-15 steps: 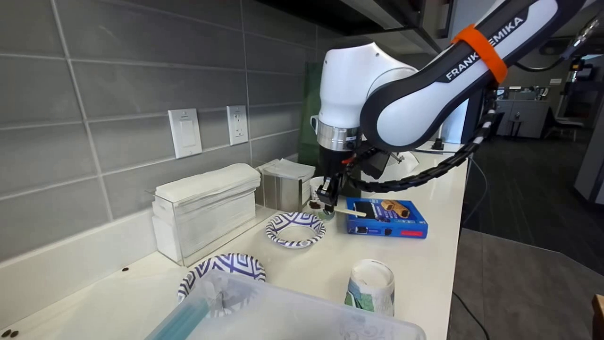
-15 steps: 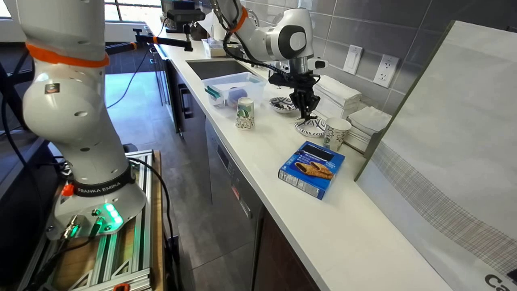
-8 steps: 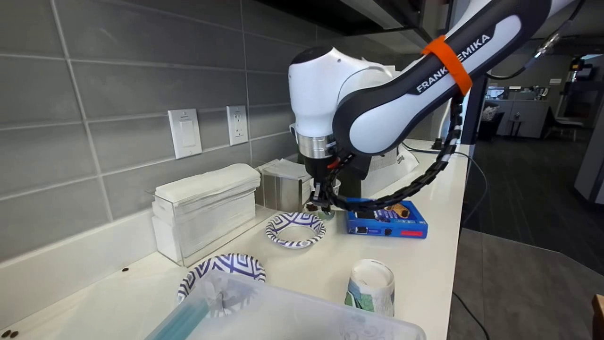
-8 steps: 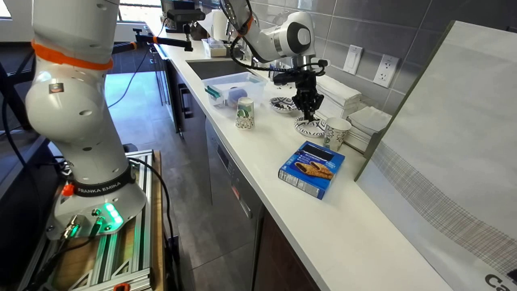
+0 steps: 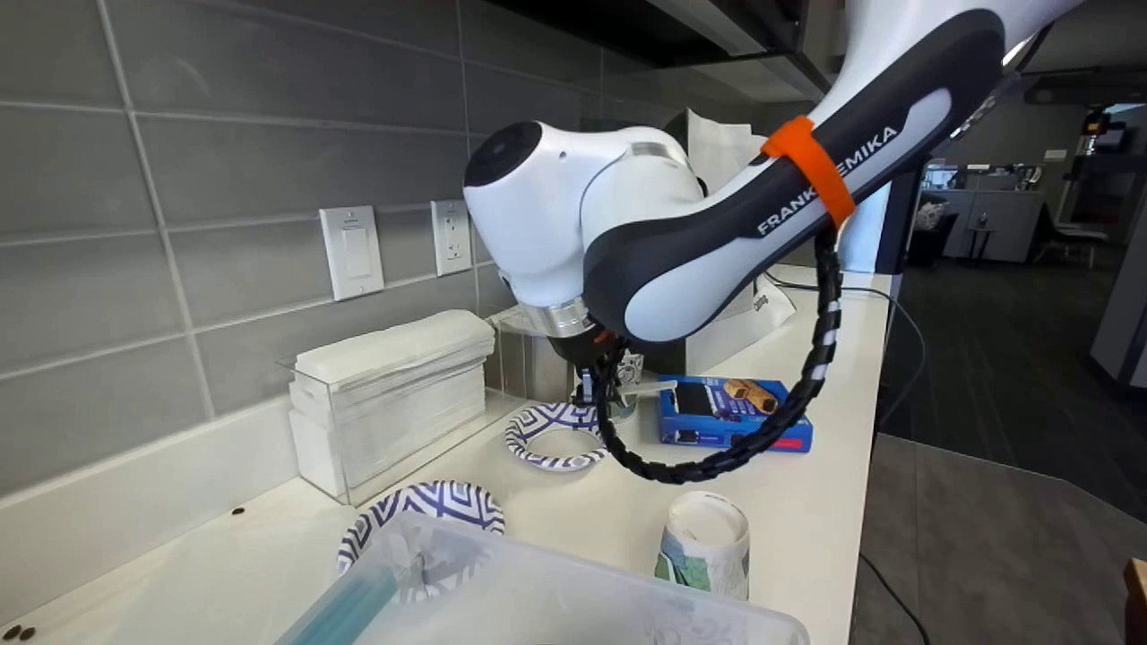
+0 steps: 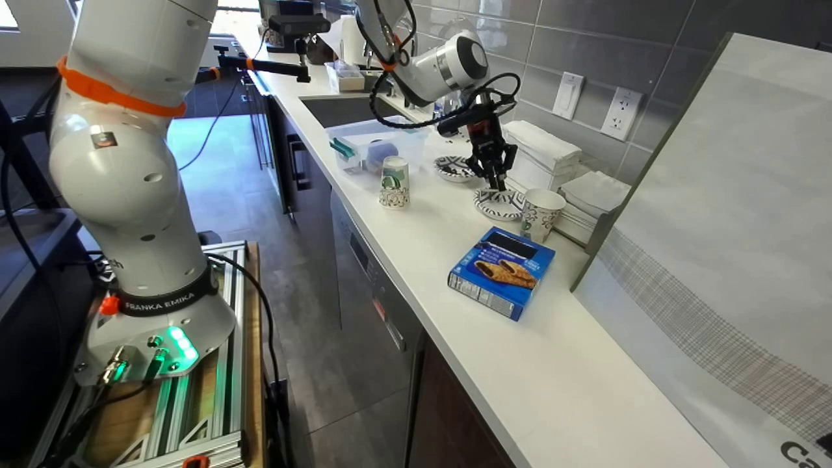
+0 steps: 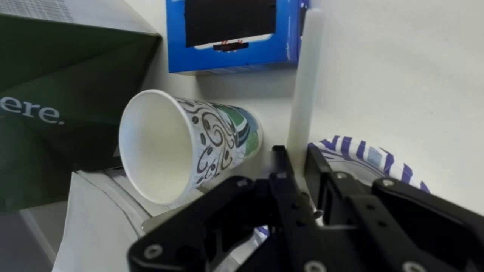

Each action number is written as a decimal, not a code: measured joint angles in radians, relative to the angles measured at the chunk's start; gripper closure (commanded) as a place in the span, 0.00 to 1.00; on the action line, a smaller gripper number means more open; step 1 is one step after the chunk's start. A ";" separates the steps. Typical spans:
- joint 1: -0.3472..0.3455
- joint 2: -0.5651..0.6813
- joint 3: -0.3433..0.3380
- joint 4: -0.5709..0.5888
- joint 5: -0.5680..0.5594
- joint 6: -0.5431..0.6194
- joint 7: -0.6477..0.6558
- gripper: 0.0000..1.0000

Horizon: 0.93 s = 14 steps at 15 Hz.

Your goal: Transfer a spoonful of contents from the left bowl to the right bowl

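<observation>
The spoon (image 7: 305, 83) is over the right bowl (image 5: 556, 463), one pale end jutting out near the blue box (image 5: 730, 417); its scoop we cannot see. Our gripper (image 7: 297, 155) leans above that bowl, its fingers (image 7: 318, 162) narrow, pinched on the spoon. The left bowl (image 6: 454, 178), farther along the counter, seems to hold dark contents (image 6: 463, 171). As we judge it, grasping and carrying across are done, and we are at the tipping step. What shows of the right bowl's floor is pale, so delivery looks unfinished; whether the spoon bears anything, we cannot tell. A paper cup (image 7: 200, 143) stands just beside the right bowl. Beyond, in an exterior view, the clear bin (image 5: 573, 600) partly hides the left bowl.
</observation>
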 measured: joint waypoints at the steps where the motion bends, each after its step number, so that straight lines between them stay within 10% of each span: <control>1: 0.009 0.010 0.000 0.012 -0.035 -0.027 -0.004 0.96; 14: 0.044 0.105 0.070 0.052 -0.417 -0.169 -0.192 0.96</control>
